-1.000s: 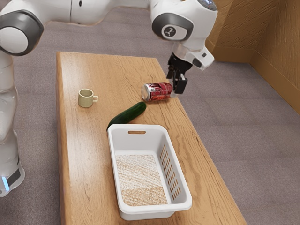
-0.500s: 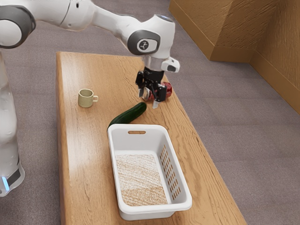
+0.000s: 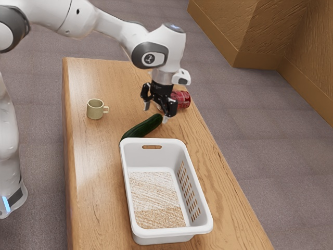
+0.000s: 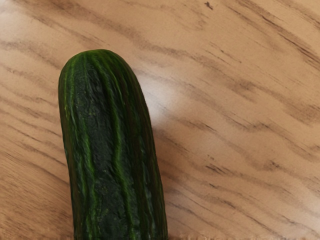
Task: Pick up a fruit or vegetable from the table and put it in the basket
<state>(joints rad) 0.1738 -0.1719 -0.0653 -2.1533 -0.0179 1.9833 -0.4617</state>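
Gripper [image 3: 155, 114], fingers [image 3: 171, 109] wide apart, abv cuke [image 3: 141, 128] end

The arm [image 3: 107, 23] reaches out, claw [image 3: 156, 113] pointing down, its fingers [image 3: 169, 108] spread apart

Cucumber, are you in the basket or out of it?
Out. The cucumber lies on the table, outside the basket, with one end partly hidden behind the basket's rim.

From my station I logged a grey floor [image 3: 276, 156], rough brown walls [image 3: 260, 31] cornering toward the exterior view's right, pale light glossing a wood-grained table [image 3: 93, 203].
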